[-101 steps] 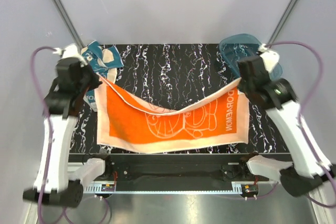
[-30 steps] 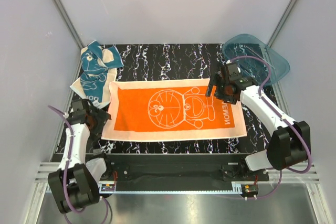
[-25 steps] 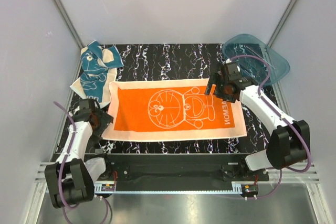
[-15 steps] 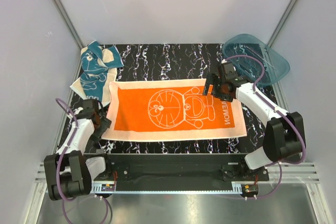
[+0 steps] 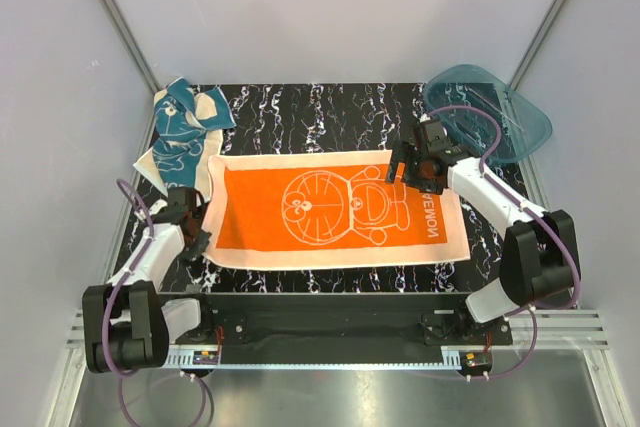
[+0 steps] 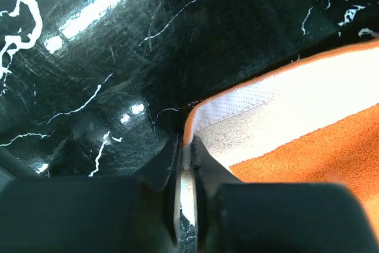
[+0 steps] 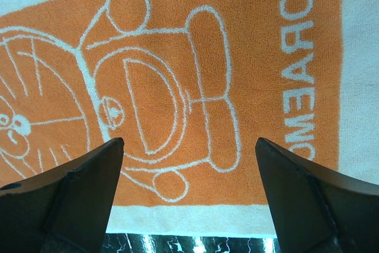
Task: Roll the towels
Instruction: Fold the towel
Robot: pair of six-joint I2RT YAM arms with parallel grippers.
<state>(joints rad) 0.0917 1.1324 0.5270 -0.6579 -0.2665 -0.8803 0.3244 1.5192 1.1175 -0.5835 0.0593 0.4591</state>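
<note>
Pinching only a thin sliver of the cream hem at the near-left corner of the orange towel [image 5: 330, 209], the left tool [image 6: 186, 152] is clamping onto very little cloth. That is probably the weak spot: if the arm starts folding the corner over, the hem may slip out from between the jaws and the roll will not be starting at all. The towel itself is lying flat and spread across the middle of the bench [image 5: 300, 107], print side up. The right tool [image 7: 188, 140] is hanging above the towel's right half with its jaws spread wide, gripping nothing. With just one corner being lifted, the left edge is likely to turn over crooked, giving a skewed, cone-shaped roll. Dragging is another risk, since nothing is pinning the cloth down and a pull could slide it sideways. The teal towel [image 5: 185, 137] is sitting crumpled at the far-left corner, just beside the orange one, and could get caught up in a sweeping move.
</note>
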